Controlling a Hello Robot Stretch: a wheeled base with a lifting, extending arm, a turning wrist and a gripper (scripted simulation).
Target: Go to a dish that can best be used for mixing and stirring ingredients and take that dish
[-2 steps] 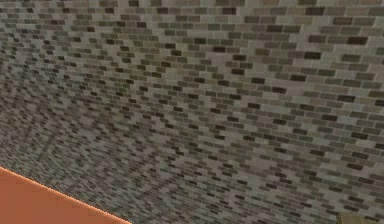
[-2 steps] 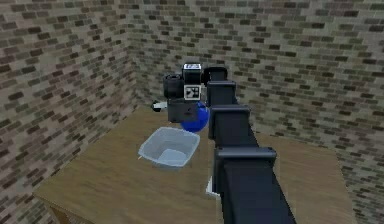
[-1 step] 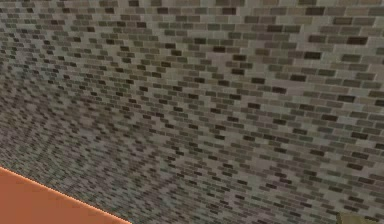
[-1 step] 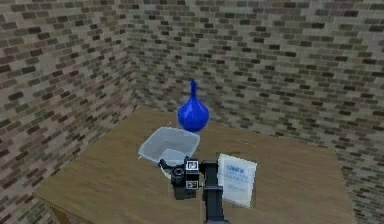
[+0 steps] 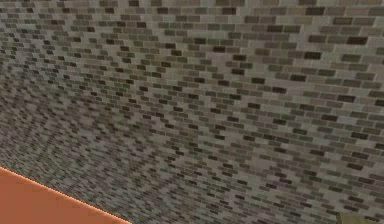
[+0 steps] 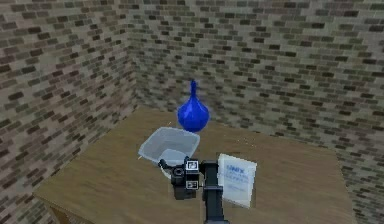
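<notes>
Step in hand is judged the grasp: the claw [image 6: 174,173] stands close by the one pale bowl [image 6: 165,146] on the bench [image 6: 95,185], its spread and any hold impossible to tell, and the next move calls for a clean lift clear of one blue vase [image 6: 193,110] and one white box [image 6: 237,180].

The bowl [image 6: 165,146] is sitting upright on the wooden table [image 6: 90,185], its mouth facing up. It is showing as a pale, whitish-grey dish with a wide, somewhat squarish rim and sloping sides narrowing toward the base. It is lying left of the table's middle in the arm side view, just in front of the blue vase [image 6: 193,110], with its far rim reaching close to the vase's foot.
</notes>
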